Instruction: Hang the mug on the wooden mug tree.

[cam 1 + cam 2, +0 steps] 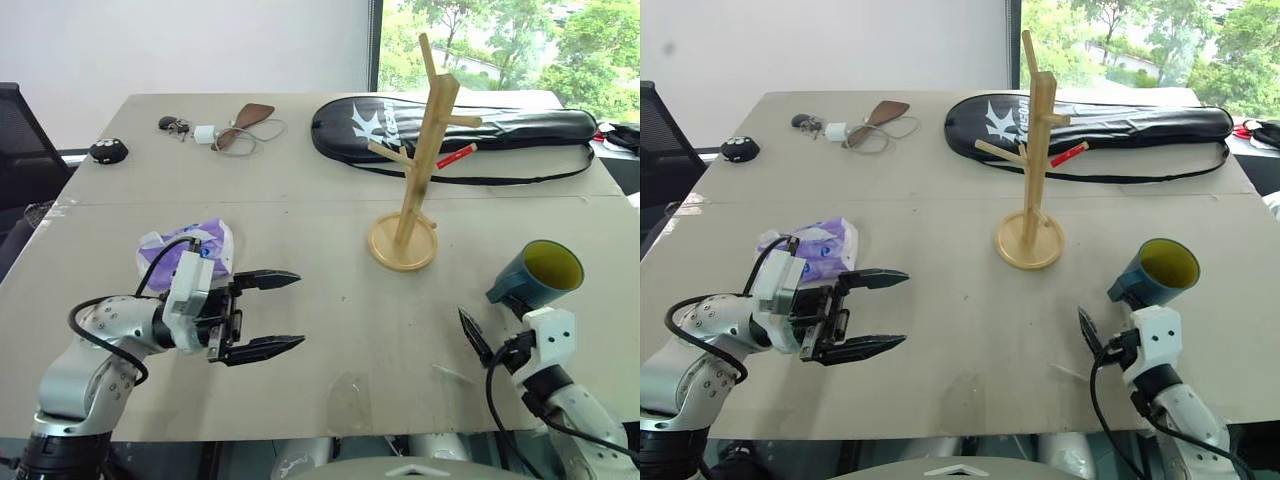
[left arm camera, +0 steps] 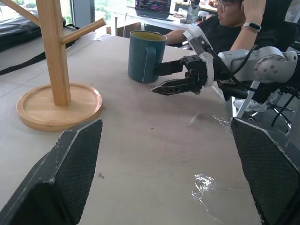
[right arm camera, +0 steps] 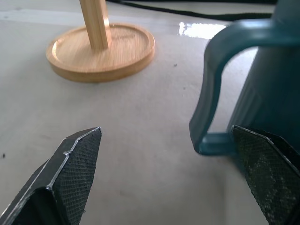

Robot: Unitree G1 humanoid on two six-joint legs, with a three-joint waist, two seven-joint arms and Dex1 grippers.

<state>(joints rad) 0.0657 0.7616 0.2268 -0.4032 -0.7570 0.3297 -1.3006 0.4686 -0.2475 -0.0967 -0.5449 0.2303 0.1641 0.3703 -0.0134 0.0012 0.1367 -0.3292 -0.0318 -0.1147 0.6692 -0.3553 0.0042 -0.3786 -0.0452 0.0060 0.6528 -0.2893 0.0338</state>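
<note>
1. The right tool (image 2: pixel 169 77) stands wide open and empty, its two black fingers level with the tabletop (image 1: pixel 330 320) near the front right corner; one finger reaches just beside the mug (image 1: pixel 537 272), the other is clear of it on the tree side. In the right wrist view the loop handle sits between the two fingertips, which suggests a line-up for a grip on the handle, not yet made.

2. The mug stands upright near the right edge, its handle turned toward the tool, a placement that seems to leave the loop free for a peg later.

3. The right arm comes in low from the front edge, wrist level, pointing toward the far side of the tabletop.

4. The left tool (image 1: pixel 262 317) is also wide open and holds nothing. It hangs above the front left part of the tabletop, fingers level and aimed across toward the right edge, well apart from the mug; it looks parked out of the way.

5. The wooden mug tree (image 1: pixel 418 165) stands upright on its round base near the middle, toward the far edge, its pegs bare.

6. Behind it, along the far edge, lies a black racket bag (image 1: pixel 460 130); a crumpled purple-and-white wrapper (image 1: pixel 200 245) rests by the left tool.
</note>
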